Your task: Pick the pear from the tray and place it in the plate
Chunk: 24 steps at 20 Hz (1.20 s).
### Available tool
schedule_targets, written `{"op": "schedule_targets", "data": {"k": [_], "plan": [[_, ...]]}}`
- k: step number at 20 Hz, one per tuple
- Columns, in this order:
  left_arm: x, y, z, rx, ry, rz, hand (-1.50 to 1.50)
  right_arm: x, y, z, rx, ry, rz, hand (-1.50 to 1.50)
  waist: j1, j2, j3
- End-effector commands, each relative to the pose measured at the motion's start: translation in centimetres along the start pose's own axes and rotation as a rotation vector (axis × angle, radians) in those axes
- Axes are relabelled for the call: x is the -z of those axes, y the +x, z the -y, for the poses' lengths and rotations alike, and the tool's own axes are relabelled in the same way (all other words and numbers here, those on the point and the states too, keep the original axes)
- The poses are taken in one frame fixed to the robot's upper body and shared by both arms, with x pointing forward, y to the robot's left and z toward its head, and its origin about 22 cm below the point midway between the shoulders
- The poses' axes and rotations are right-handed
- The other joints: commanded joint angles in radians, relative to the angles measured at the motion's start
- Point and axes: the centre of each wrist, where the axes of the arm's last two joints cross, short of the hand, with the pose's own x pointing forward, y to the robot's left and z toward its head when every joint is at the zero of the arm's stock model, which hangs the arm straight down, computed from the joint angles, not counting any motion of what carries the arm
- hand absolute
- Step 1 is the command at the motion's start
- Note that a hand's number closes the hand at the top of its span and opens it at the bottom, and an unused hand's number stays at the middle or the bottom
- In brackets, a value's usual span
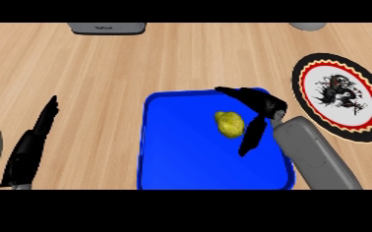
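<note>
One pear [230, 124], yellow-green, lying right of centre in the blue tray [181, 152]; bare tray floor open toward 6 and 9 o'clock. One right robot hand [265, 103], just beside the pear at 3 o'clock, over the tray's right rim, fingers spread and released, grasping nothing. One plate [303, 81] on the table [109, 78] at 2 o'clock, apart from the tray. One left robot hand [29, 147], resting at 9 o'clock, fingers straight.

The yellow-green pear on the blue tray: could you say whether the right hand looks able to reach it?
Probably yes: the open right hand is beside the yellow-green pear, nothing lying between them.
</note>
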Motion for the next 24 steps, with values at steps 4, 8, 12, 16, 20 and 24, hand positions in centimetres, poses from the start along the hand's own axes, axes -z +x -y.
{"op": "schedule_targets", "data": {"k": [4,8,12,16,20,24], "plan": [[0.4,1.4,-0.5,0.002,0.003,0.009,0.00,1.7,0.4,-1.0,-0.024,0.038,-0.031,-1.50,-0.001,-0.001,0.000],[1.0,1.5,0.3,0.001,-0.011,0.005,0.00,3.1,-1.8,-3.2,-0.001,0.046,-0.039,-1.50,-0.001,0.000,0.000],[0.1,0.4,0.5,-0.018,0.000,0.006,0.00,2.6,-1.1,-2.3,-0.016,0.044,-0.024,-1.50,-0.002,-0.001,0.000],[-1.0,0.3,-2.0,0.003,0.007,0.002,0.00,3.7,-1.8,-4.5,0.037,0.016,0.042,1.50,0.001,-0.001,0.000],[-0.1,1.3,-0.8,-0.007,0.010,0.000,0.00,4.9,-0.7,-4.7,0.029,0.015,0.061,1.50,-0.001,-0.001,0.000],[-0.6,0.6,0.2,-0.010,0.000,0.006,0.00,-1.2,-9.2,0.4,-0.051,-0.050,-0.011,1.50,-0.001,0.002,0.001]]}}
